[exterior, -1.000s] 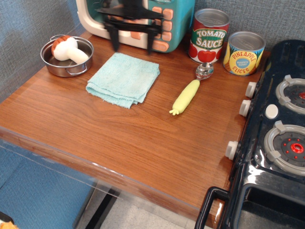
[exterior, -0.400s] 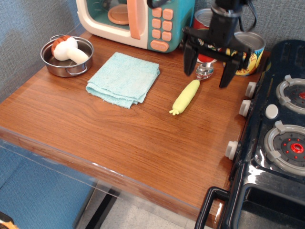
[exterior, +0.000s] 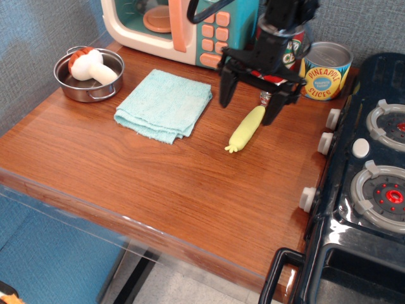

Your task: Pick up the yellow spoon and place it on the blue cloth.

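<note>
The yellow spoon (exterior: 247, 129) lies on the wooden table, its pale yellow handle pointing toward the front left. Its silver bowl is mostly hidden behind the gripper. The blue cloth (exterior: 164, 104) lies folded to the spoon's left. My black gripper (exterior: 249, 106) hangs open over the spoon's upper end, one finger (exterior: 226, 92) left of the handle and the other at the handle's top right. It holds nothing.
A toy microwave (exterior: 180, 28) stands at the back. A tomato sauce can, partly hidden by the arm, and a pineapple can (exterior: 324, 71) stand back right. A steel pot (exterior: 88, 76) with a mushroom toy sits far left. A toy stove (exterior: 370, 164) borders the right side.
The gripper has moved left and toward the front, from over the cans and spoon bowl to straddling the spoon's upper handle. It stays open. The spoon and cloth have not moved.
</note>
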Controlling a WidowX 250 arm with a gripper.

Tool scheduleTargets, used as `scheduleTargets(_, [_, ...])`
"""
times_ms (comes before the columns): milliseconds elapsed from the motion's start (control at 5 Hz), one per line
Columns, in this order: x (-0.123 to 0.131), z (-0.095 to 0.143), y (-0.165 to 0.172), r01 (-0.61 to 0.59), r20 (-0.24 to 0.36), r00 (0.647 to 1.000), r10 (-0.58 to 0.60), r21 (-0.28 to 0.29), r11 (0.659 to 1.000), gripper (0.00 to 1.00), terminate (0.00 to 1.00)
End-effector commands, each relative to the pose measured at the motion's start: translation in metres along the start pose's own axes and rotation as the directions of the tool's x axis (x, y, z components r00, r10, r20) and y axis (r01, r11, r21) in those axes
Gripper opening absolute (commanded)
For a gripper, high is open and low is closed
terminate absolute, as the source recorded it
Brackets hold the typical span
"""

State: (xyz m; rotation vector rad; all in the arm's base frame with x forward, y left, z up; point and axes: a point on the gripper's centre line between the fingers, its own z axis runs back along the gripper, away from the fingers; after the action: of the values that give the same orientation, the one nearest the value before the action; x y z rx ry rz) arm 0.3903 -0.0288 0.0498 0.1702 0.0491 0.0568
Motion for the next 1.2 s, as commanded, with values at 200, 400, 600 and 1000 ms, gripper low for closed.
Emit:
scheduleTargets(200, [0.006, -0.032, -0.003, -0.028, -0.051, 0.998, 0.025, -0.056, 0.998, 1.0, 0.0])
scheduleTargets(400, [0.011, -0.029, -0.002, -0.009, -0.019, 1.0, 0.007, -0.073, 0.997, 0.0, 0.0])
scheduleTargets(600, [0.019, -0.009, 0.017, -0.013, 0.056, 0.998, 0.018, -0.087, 0.996, 0.0, 0.0])
scheduleTargets(1000, [0.02, 0.011, 0.085, -0.034, 0.128, 0.991, 0.048, -0.109, 0.993, 0.0, 0.0])
